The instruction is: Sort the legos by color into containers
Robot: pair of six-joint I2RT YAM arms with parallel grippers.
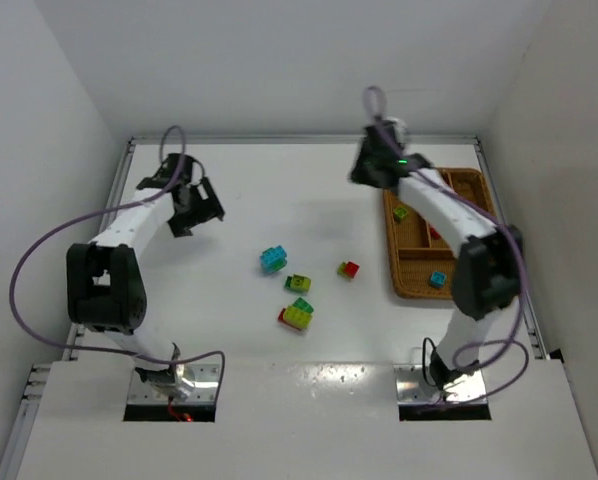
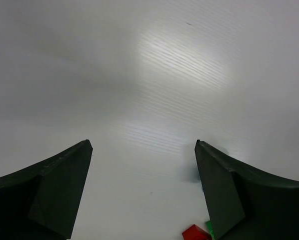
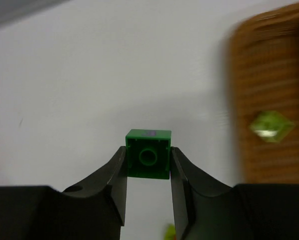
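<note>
My right gripper (image 3: 148, 151) is shut on a dark green lego (image 3: 148, 156) and holds it up above the white table, just left of the wicker tray (image 3: 269, 75). A yellow-green lego (image 3: 271, 125) lies in the tray's far left compartment. In the top view my right gripper (image 1: 371, 168) hovers by the tray's (image 1: 472, 190) far left corner. My left gripper (image 2: 143, 145) is open and empty over bare table; in the top view it (image 1: 201, 214) is at the far left. A red lego (image 2: 194, 233) shows at its lower edge.
Loose on the table's middle are a cyan lego (image 1: 273, 259), a green and yellow one (image 1: 298, 283), a red and green one (image 1: 349, 269), and a red, yellow-green and green stack (image 1: 297, 314). The tray holds yellow-green (image 1: 401, 212), red (image 1: 434, 233) and cyan (image 1: 437, 279) legos.
</note>
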